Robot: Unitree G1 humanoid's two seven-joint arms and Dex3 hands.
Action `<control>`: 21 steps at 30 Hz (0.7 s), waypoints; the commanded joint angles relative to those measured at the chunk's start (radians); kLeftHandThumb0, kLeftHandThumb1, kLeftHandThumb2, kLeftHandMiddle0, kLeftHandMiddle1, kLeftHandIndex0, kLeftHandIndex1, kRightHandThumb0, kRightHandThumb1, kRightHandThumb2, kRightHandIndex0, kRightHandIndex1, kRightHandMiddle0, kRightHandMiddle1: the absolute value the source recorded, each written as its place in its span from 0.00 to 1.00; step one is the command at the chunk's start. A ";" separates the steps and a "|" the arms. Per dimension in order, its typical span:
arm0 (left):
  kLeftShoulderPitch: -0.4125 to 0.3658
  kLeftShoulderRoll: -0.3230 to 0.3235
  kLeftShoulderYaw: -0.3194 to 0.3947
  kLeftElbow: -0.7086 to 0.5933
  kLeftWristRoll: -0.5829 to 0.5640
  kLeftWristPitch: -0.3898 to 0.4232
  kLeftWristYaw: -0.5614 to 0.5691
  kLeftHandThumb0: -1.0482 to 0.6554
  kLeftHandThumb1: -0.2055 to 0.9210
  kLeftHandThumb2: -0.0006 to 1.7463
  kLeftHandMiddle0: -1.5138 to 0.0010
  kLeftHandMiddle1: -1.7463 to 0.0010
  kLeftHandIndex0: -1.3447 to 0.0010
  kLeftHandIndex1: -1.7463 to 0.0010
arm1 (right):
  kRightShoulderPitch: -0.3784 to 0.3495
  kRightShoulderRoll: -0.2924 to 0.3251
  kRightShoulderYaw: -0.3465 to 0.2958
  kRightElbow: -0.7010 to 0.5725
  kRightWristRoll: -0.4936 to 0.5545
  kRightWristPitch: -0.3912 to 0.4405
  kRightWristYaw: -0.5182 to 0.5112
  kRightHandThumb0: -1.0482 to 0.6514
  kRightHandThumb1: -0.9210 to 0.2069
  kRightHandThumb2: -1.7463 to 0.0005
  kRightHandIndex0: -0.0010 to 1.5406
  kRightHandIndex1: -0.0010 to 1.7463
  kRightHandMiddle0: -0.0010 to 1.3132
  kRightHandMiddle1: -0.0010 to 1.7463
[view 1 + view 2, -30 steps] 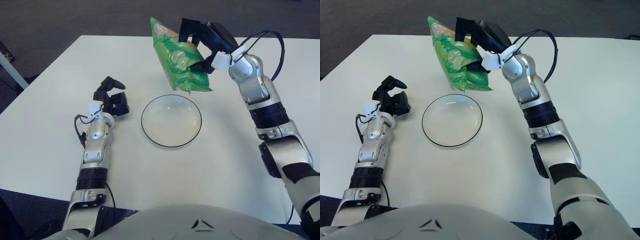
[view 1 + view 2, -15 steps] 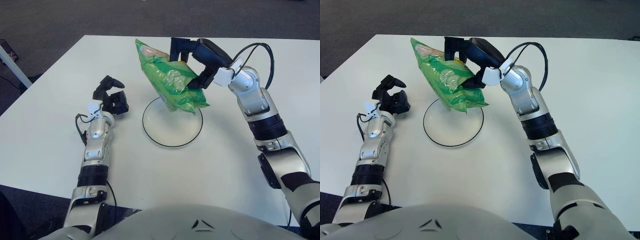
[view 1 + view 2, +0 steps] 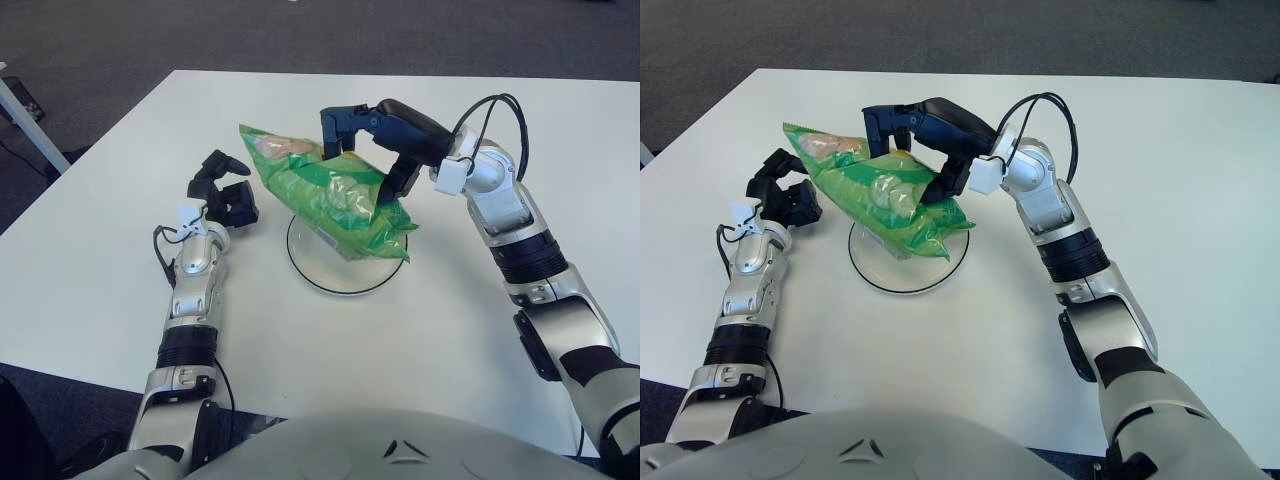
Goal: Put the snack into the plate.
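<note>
Compared with a second ago, we have brought our right hand down and toward our left, and the green snack bag has come with it. Then the bag hung nearly upright above the far rim of the plate; half a second ago it was tilted over the plate's far half. Now it hangs almost flat, stretched above the plate from the near right rim out past the far left rim.

Our right hand sits on top of the bag, fingers closed around it: the dark fingers wrap over the bag's far edge near its middle, and the thumb presses into its right side. The bag's lower right end is over the plate, though we cannot tell whether it truly touches. Its upper left end, where a pale printed patch shows, juts out over the white table and reaches near our left hand.

Our left hand is where it was in the earlier frames, on the table to the left of the plate, its fingers curled and gripping nothing. In the right eye view the bag's left tip overlaps that hand's fingers, but we cannot tell if they touch.
</note>
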 commanded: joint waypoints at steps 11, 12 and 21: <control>0.109 -0.054 -0.011 0.076 0.021 0.017 0.033 0.32 0.41 0.80 0.13 0.00 0.50 0.00 | 0.084 -0.058 0.029 -0.149 0.138 0.189 0.212 0.62 0.88 0.00 0.58 0.98 0.52 1.00; 0.109 -0.054 -0.012 0.074 0.027 0.023 0.039 0.32 0.40 0.81 0.13 0.00 0.50 0.00 | 0.081 -0.073 0.035 -0.165 0.141 0.216 0.240 0.62 0.87 0.01 0.58 0.98 0.52 1.00; 0.116 -0.054 -0.026 0.045 0.087 0.032 0.103 0.30 0.36 0.84 0.14 0.00 0.47 0.00 | 0.088 -0.123 0.042 -0.254 0.089 0.310 0.299 0.62 0.77 0.10 0.53 1.00 0.51 0.90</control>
